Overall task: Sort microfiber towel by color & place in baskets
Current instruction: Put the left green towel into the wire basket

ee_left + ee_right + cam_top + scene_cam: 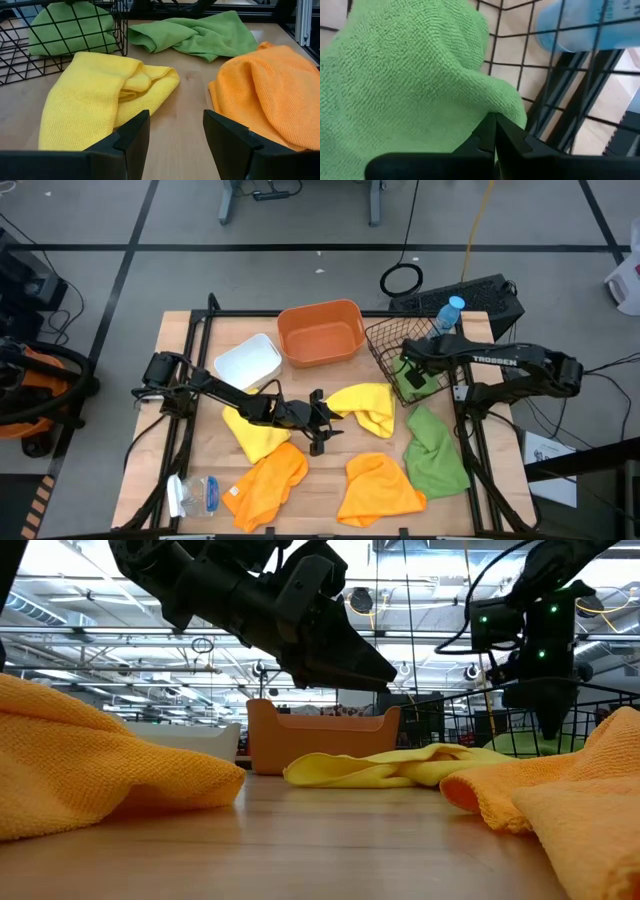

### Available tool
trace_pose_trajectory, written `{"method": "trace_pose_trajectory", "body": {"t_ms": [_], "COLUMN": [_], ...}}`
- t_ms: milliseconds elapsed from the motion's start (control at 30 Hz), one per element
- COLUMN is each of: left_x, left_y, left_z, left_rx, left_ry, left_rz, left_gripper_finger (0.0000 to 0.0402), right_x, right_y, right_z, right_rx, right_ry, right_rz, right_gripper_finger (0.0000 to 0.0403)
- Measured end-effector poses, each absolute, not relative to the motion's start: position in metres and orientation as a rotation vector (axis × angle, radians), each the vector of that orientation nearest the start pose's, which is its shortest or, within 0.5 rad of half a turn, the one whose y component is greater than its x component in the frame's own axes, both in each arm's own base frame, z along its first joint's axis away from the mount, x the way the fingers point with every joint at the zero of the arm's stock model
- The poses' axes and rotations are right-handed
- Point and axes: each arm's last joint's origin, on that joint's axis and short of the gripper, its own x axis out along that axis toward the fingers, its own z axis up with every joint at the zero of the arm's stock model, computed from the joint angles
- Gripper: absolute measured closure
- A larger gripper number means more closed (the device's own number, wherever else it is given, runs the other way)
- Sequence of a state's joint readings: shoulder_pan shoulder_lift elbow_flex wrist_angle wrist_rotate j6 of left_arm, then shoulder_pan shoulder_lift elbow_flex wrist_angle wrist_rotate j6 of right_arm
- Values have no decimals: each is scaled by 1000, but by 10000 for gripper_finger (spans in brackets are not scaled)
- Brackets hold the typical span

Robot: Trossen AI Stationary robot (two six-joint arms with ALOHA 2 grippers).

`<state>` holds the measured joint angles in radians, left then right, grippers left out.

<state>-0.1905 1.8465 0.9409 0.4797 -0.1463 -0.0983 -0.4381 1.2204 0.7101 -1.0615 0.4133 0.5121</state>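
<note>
Overhead layout, left to right. At the near left edge of the wooden table (200,380) lies a clear plastic packet (195,496) with blue markings. Behind it stands the shallow white tray (248,361), rectangular and smooth-walled. The left arm crosses the table in front of the tray; the left gripper (322,423) hangs mid-table, its two dark fingers parted with nothing between them. Under that arm lies one yellow towel (255,435), and just in front of it an orange towel (268,485), both of nubby microfiber, crumpled.

The orange tub (320,332), rounded-rectangular plastic, stands at the rear centre with nothing visible in it. A second yellow towel (366,407), folded loosely, lies just ahead of the left gripper's fingertips; in the left wrist view it sits directly beyond the open fingers. A second orange towel (378,490) lies at the near edge, right of centre.

A green towel (434,452) lies rumpled on the table at right, touching that orange towel. Behind it stands the black wire-mesh basket (385,345), holding another green towel (412,385). The right gripper (413,372) is down inside the basket, its fingers pressed together against this cloth; a grip on it cannot be confirmed. A blue-capped clear bottle (448,313) stands just behind the basket.
</note>
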Motion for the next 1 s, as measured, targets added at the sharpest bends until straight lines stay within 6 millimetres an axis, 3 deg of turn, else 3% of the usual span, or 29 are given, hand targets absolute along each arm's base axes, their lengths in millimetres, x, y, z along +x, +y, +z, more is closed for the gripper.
{"method": "trace_pose_trajectory", "body": {"t_ms": [533,767,1000], "left_x": [372,372,372], "left_y": [-68,-68,-68], "left_z": [162,162,162], "left_rx": [-27,-29,-29], "left_ry": [423,424,424], "left_rz": [-31,-39,-38], "left_gripper_finger": [210,210,210], "right_x": [166,161,149], "right_y": [-90,-87,-80], "right_z": [162,173,198], "right_rx": [382,379,395], "right_ry": [1559,1510,1346], "right_rz": [-1019,-1009,-998], "right_gripper_finger": [403,403,403]}}
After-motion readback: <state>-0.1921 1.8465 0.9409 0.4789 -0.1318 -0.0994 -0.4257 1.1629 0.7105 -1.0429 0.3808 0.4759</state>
